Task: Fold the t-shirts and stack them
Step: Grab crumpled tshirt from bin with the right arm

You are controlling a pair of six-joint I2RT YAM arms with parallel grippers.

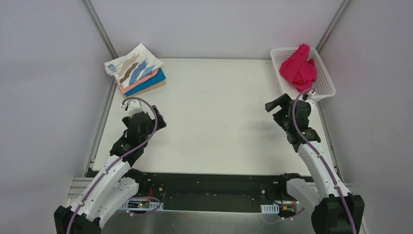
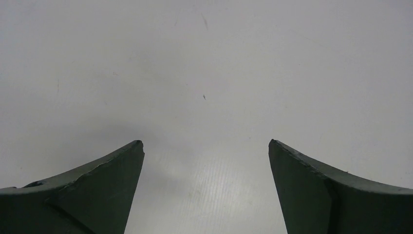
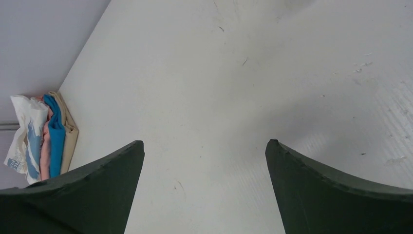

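while both arms were bent low over the white table, neither one held anything. the left arm came in from the near left, and the left gripper hung over the left part of the table. the right arm came in from the near right, and the right gripper hung just near of the white basket. the crimson-pink t-shirt lay bunched up in that basket at the far right corner. four folded shirts lay in a stack at the far left corner: the white streaked t-shirt on top, then the salmon t-shirt, the blue t-shirt and the tan t-shirt at the bottom.

the top view did not show well how far apart the fingers were, but the wrist views did. in the left wrist view the two dark fingers stood wide apart with only bare table between them. in the right wrist view the fingers stood wide apart too. that view also showed the stack from the side, far off to the left by the wall, which the left wrist view did not show.
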